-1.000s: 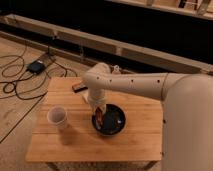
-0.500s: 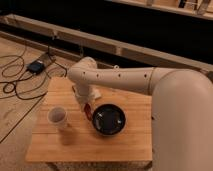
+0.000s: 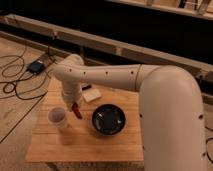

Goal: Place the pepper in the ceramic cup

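Note:
My gripper (image 3: 74,106) hangs from the white arm over the left half of the wooden table (image 3: 85,142). It is shut on the small red-orange pepper (image 3: 77,111), which hangs from it above the tabletop. The pale ceramic cup (image 3: 58,117) stands upright just left of the pepper, a short gap away. The wide black bowl (image 3: 108,120) sits to the right of the pepper and looks empty.
A small pale flat object (image 3: 91,94) lies on the table behind the gripper. Black cables and a small box (image 3: 36,66) lie on the floor to the left. A dark wall with rails runs behind the table.
The gripper has carried the pepper from the black bowl leftward, now close to the cup. The bowl is left empty.

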`<control>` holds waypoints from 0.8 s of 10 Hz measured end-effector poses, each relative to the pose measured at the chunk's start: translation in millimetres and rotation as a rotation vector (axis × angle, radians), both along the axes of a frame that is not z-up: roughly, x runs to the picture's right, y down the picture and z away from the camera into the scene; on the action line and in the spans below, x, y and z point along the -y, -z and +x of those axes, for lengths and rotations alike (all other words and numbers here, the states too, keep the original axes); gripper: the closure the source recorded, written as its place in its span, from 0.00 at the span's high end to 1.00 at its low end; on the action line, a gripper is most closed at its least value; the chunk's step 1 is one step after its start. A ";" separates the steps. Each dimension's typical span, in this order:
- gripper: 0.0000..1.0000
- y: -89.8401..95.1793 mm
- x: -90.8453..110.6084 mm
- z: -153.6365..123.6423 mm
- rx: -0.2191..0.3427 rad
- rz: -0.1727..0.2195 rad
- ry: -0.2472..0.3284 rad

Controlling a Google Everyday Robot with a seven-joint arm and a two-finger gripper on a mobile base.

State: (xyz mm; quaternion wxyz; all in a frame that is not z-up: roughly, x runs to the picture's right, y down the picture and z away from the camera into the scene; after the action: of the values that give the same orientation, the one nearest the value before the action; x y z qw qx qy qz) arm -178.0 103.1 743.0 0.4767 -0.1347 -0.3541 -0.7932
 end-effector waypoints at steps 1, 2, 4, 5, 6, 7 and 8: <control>0.00 4.0 -1.0 -9.7 0.027 0.000 0.016; 0.00 7.3 -2.2 -17.9 0.051 0.001 0.026; 0.00 14.8 -5.6 -38.7 0.120 0.007 0.044; 0.00 18.3 -7.3 -47.9 0.153 0.010 0.053; 0.00 22.5 -7.6 -58.6 0.190 0.018 0.067; 0.00 25.8 -7.1 -66.4 0.217 0.025 0.075; 0.00 27.7 -4.8 -74.9 0.248 0.039 0.082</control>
State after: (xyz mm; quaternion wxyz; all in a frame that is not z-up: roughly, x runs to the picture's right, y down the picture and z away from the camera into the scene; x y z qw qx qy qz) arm -252.9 107.9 715.4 0.3990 -0.0404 -0.3891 -0.8293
